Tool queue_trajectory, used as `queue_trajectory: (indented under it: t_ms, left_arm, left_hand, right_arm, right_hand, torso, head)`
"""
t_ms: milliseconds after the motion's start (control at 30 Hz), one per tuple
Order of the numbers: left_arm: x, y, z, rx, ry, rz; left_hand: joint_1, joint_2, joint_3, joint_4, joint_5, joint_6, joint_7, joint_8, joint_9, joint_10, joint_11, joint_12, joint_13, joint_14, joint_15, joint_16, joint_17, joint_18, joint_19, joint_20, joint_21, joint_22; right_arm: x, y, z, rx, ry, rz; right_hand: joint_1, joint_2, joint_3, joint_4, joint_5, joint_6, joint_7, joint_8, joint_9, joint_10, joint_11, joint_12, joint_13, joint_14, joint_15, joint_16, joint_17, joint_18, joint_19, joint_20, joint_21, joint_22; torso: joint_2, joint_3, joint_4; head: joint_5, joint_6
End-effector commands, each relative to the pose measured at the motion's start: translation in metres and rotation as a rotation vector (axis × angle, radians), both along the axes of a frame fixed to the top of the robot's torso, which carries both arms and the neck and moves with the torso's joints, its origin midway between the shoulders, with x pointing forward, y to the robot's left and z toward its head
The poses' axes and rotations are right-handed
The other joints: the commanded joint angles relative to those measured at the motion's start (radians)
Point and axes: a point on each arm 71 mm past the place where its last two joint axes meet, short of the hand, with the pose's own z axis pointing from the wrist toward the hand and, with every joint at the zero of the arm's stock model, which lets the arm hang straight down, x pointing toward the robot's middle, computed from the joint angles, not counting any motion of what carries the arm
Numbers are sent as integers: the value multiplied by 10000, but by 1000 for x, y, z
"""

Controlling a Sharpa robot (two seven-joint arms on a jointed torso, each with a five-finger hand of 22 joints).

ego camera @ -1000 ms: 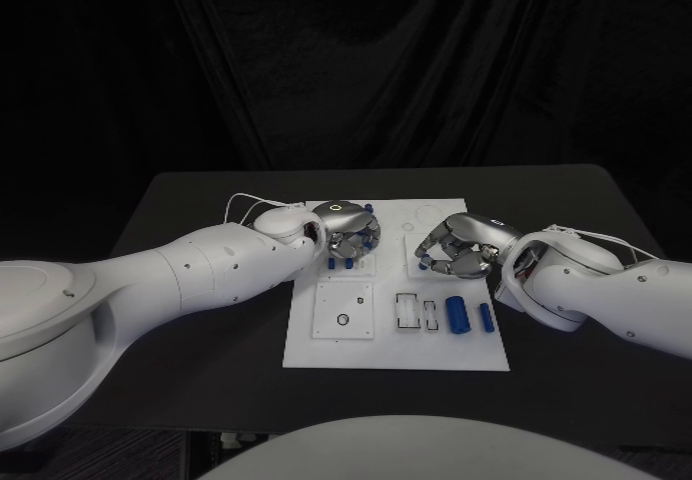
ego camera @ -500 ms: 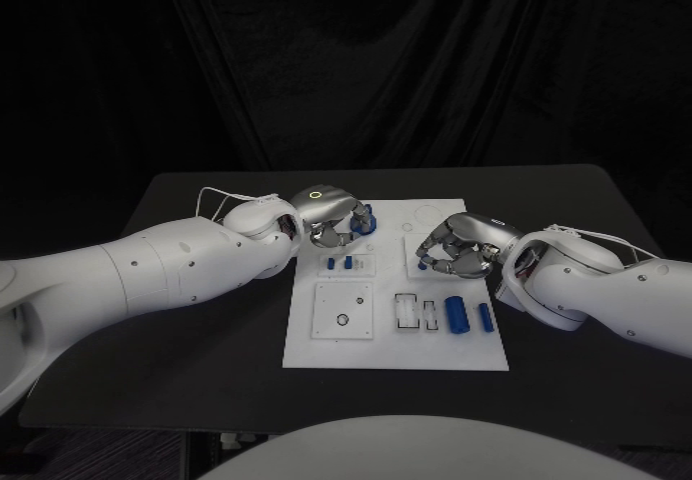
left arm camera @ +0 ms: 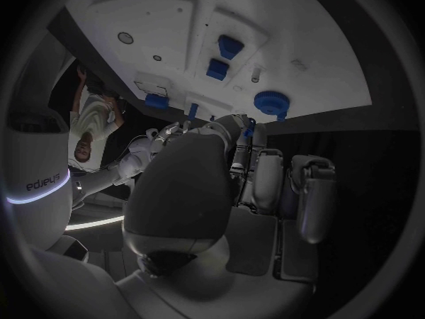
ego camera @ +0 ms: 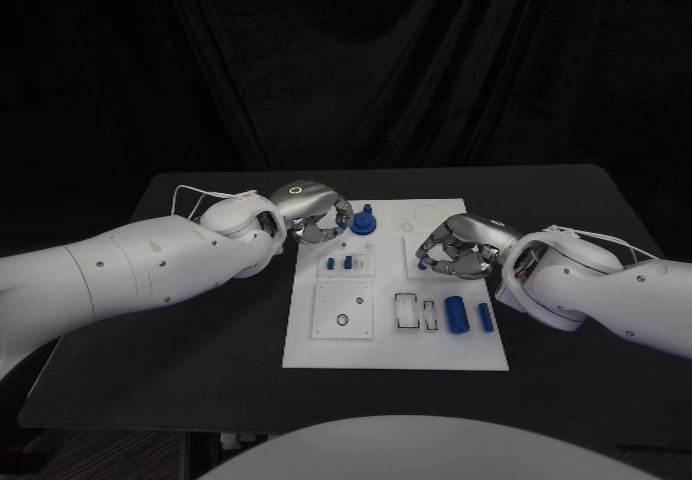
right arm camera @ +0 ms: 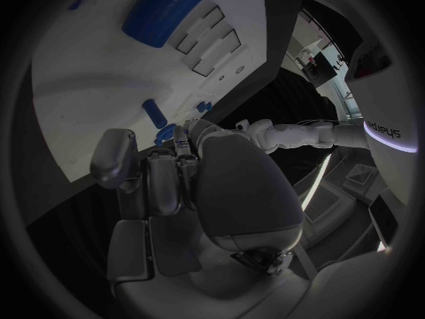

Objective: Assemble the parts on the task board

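The white task board (ego camera: 397,345) lies mid-table. A blue round knob (ego camera: 364,220) (left arm camera: 271,103) stands at its far end. Just nearer are two small blue blocks (ego camera: 342,264) (left arm camera: 223,57). A blue cylinder (ego camera: 456,313) (right arm camera: 168,10) and a slimmer blue piece (ego camera: 486,317) lie on the board's right side. My left hand (ego camera: 315,214) (left arm camera: 239,184) hovers over the board's far left corner, left of the knob and apart from it, its fingers curled in with a small blue piece at their tips. My right hand (ego camera: 459,248) (right arm camera: 177,184) hangs over the board's right part, its fingers also curled in with a small blue piece at their tips.
A square inset with a small ring (ego camera: 343,320) and two narrow rectangular slots (ego camera: 415,312) mark the board's near half. Bare black table (ego camera: 188,340) runs along both sides of the board and in front of it.
My left hand has drawn back to the left, off the small blue blocks and over the board's far left corner, and the blue knob now stands free of it. The right hand has stayed still.
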Motion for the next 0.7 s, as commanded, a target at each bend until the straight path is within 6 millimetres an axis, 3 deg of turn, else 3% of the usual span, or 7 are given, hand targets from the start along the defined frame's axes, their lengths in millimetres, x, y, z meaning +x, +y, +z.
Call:
queue_trajectory:
  t_ms: [33, 700]
  left_arm:
    - [0, 1, -4, 233, 257, 71]
    - [1, 4, -28, 752, 1049, 306]
  left_hand:
    - [-71, 15, -6, -24, -32, 57, 9, -38, -15, 46, 29, -55, -13, -89, 15, -41, -11, -61, 1070, -74, -34, 2634]
    - [-106, 9, 40, -35, -93, -31, -17, -187, -92, 34, 63, -126, -93, -143, 43, -79, -118, -61, 1070, -118, -34, 2634]
  right_arm:
    - [0, 0, -1, -53, 77, -46]
    - [0, 1, -2, -67, 106, -32]
  right_hand:
    - [27, -16, 44, 4, 64, 52, -10, 47, 7, -36, -15, -35, 651, 393, -14, -32, -9, 117, -39, -25, -47, 1299]
    - [27, -16, 44, 4, 64, 52, -10, 47, 7, -36, -15, -35, 651, 393, -14, -32, -9, 117, -39, -25, -47, 1299]
  torso:
    - [22, -2, 2]
    - [12, 1, -2]
  head:
    - [21, 1]
    - [21, 1]
